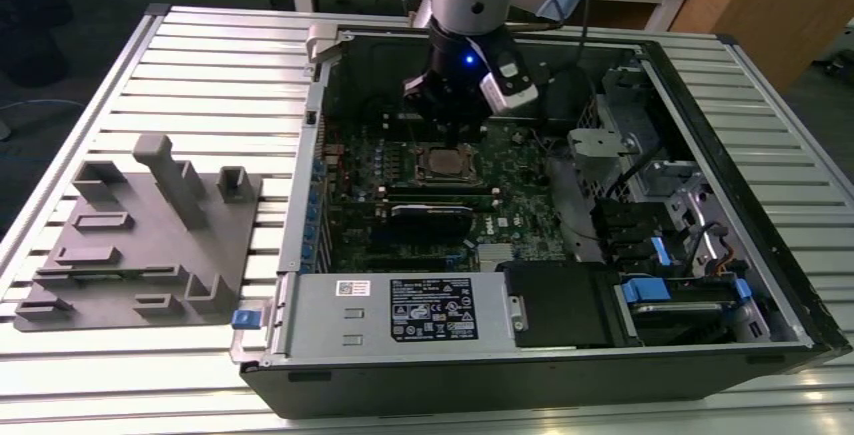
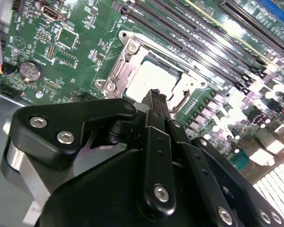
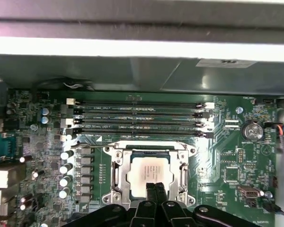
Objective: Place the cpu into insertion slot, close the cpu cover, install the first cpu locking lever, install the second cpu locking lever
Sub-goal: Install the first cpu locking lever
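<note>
The cpu lies flat in the insertion slot on the green board, its pale silvery top showing in both wrist views. The cpu cover lies down around the chip as a silvery frame. My gripper hangs just above the socket, with its black fingertips pressed together and nothing between them. In the exterior view the gripper stands over the socket inside the open computer case. Whether the locking levers are latched cannot be made out.
Long black memory slots run beside the socket. A black card sits below it in the exterior view, then the power supply. Drive bays and cables fill the case's right. A grey fixture stands outside at the exterior view's left.
</note>
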### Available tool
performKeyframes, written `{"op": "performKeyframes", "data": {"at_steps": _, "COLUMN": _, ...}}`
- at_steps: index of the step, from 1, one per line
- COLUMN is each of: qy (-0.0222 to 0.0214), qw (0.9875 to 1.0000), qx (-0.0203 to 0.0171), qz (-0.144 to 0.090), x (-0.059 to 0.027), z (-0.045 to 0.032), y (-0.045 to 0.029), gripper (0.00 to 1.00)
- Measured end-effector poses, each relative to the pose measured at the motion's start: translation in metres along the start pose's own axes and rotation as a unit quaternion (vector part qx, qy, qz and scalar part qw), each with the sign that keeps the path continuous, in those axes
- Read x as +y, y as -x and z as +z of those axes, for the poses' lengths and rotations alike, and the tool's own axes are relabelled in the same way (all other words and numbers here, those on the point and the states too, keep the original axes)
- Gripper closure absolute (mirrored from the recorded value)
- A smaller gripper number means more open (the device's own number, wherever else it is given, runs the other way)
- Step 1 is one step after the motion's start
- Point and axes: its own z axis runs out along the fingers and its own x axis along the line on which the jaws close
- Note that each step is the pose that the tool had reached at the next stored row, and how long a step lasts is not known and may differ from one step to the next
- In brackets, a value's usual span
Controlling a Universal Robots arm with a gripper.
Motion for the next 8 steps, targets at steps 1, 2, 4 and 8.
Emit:
{"op": "performKeyframes", "data": {"at_steps": 1, "qy": 0.0000, "qw": 1.0000, "qx": 0.0001, "qz": 0.000, "x": 0.0001, "z": -0.0022, "y": 0.0001, "gripper": 0.89}}
{"op": "performKeyframes", "data": {"at_steps": 2, "qy": -0.0001, "qw": 1.0000, "qx": 0.0003, "qz": 0.000, "x": 0.0001, "z": -0.0038, "y": 0.0001, "gripper": 0.89}}
{"op": "performKeyframes", "data": {"at_steps": 4, "qy": 0.0001, "qw": 1.0000, "qx": 0.0002, "qz": 0.000, "x": 0.0001, "z": -0.0045, "y": 0.0002, "gripper": 0.89}}
{"op": "performKeyframes", "data": {"at_steps": 8, "qy": -0.0001, "qw": 1.0000, "qx": 0.0003, "qz": 0.000, "x": 0.0001, "z": -0.0051, "y": 0.0002, "gripper": 0.89}}
